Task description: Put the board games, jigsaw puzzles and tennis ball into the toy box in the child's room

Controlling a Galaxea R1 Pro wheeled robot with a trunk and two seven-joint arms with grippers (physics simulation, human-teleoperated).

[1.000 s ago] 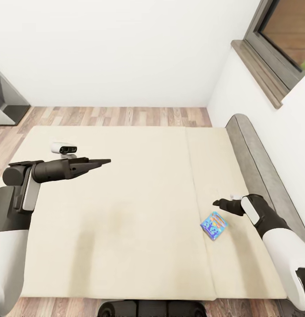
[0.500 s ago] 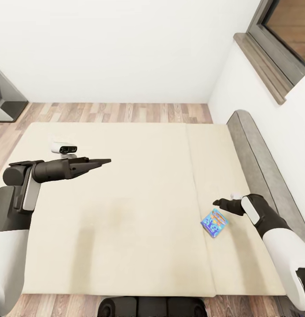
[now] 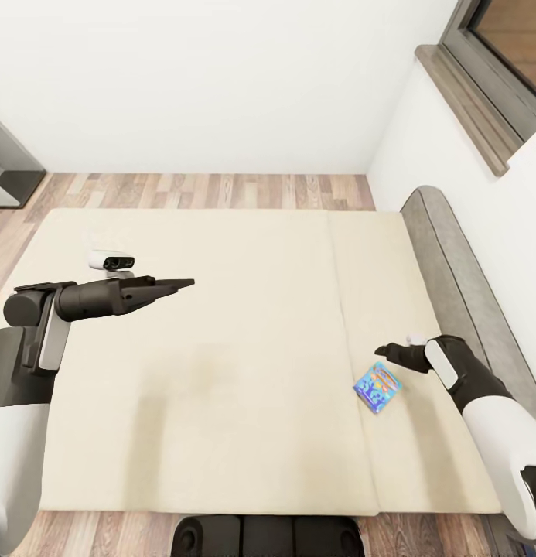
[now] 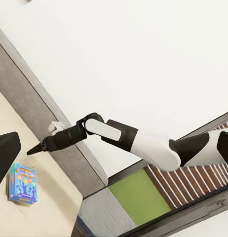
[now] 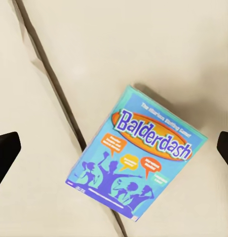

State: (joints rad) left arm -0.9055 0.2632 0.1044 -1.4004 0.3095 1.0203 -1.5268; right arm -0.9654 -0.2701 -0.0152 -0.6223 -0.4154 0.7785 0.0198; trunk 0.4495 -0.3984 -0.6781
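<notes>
Right, blue board game lies flat on the bed, straddling its seam; right jaws hover above, spread wide, empty; box looks light, stiff, slick, so I'd pinch across the short edges.

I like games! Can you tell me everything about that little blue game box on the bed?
The blue game box is a small flat rectangle with "Balderdash" printed in an orange oval and purple cartoon people with speech bubbles. It looks like glossy cardboard, closed. It lies face up on the cream bed, turned askew, one corner over the seam down the middle. The right claw hovers above it, open, not touching.
</notes>
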